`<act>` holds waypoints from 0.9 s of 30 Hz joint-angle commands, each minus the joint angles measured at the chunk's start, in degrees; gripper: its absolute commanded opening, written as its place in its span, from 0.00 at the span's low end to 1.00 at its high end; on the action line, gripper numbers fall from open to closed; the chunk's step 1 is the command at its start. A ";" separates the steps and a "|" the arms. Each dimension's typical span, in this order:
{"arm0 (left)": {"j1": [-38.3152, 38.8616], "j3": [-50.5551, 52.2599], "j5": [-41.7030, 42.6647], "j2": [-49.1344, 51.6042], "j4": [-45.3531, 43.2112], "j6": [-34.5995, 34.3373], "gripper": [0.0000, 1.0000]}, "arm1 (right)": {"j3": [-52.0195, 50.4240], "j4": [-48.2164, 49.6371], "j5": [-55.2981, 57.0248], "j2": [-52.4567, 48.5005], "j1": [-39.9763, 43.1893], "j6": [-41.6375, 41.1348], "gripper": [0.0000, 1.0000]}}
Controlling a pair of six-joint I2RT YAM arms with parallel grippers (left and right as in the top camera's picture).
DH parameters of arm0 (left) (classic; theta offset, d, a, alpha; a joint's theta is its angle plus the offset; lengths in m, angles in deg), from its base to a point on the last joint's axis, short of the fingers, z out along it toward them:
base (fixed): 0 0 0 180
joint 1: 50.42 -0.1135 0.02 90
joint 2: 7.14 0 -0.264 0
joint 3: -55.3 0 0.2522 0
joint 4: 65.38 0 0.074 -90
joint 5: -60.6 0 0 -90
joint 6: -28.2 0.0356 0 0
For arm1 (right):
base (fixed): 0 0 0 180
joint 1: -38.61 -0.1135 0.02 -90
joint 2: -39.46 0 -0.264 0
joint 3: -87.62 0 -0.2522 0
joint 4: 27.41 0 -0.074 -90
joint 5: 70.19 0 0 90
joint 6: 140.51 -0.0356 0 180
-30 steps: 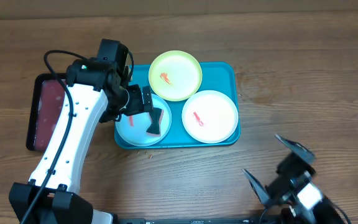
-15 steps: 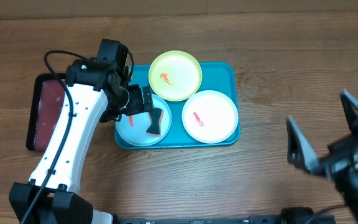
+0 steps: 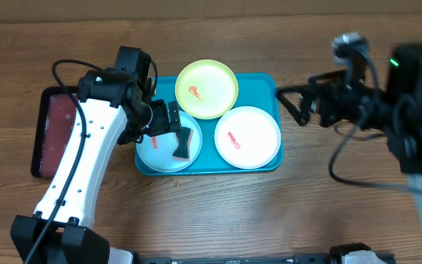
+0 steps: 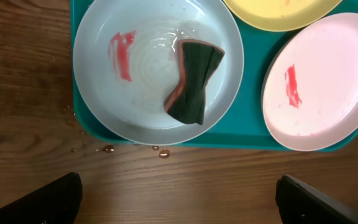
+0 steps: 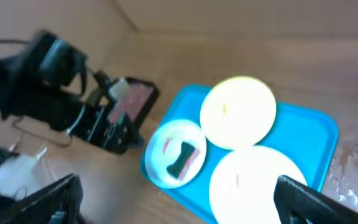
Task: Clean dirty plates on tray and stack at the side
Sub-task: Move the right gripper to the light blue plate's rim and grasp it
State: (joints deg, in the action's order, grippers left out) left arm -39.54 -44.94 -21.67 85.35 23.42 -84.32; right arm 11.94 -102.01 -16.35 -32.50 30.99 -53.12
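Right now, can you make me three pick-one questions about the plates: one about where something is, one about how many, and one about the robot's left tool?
1. Where does the dark cloth lie?
A. on the light blue plate
B. on a shelf
C. in a cup
2. How many plates sit on the teal tray?
A. two
B. three
C. four
3. How is the left tool?
A. shut on the cloth
B. shut on a plate
C. open and empty
Answers: 1 A, the cloth lies on that plate's right half. 2 B, the light blue plate, the yellow-green plate and the white plate. 3 C, its fingers stand wide apart with nothing between.
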 commanded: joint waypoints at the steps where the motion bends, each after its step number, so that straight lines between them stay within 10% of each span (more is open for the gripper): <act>1: 0.39 0.09 0.20 0.31 -0.26 0.24 1.00 | 12.79 -10.69 14.16 -9.84 -6.95 -3.80 1.00; 3: 0.39 0.09 0.17 0.31 -0.26 0.24 1.00 | 14.62 -11.21 13.88 -14.71 -10.49 -3.45 1.00; 6: 0.39 0.09 0.17 0.31 -0.33 0.24 0.91 | 13.81 -6.43 12.76 -19.89 -13.92 -4.15 0.57; 8: 0.39 0.09 -0.35 0.42 -0.76 0.22 0.73 | 13.16 -3.65 12.87 -23.47 -15.61 -7.04 0.46; 15: 0.22 0.09 -2.01 1.40 -0.26 0.22 1.00 | 12.61 1.62 13.92 -37.88 -20.13 -15.69 0.40; 27: -2.67 0.09 -1.97 6.25 -0.42 1.79 1.00 | 12.09 4.55 17.77 -51.39 -28.06 -18.51 0.43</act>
State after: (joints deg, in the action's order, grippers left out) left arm -40.83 -44.94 -22.85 90.36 23.10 -84.10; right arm 24.55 -97.70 -0.55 -82.16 5.29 -70.21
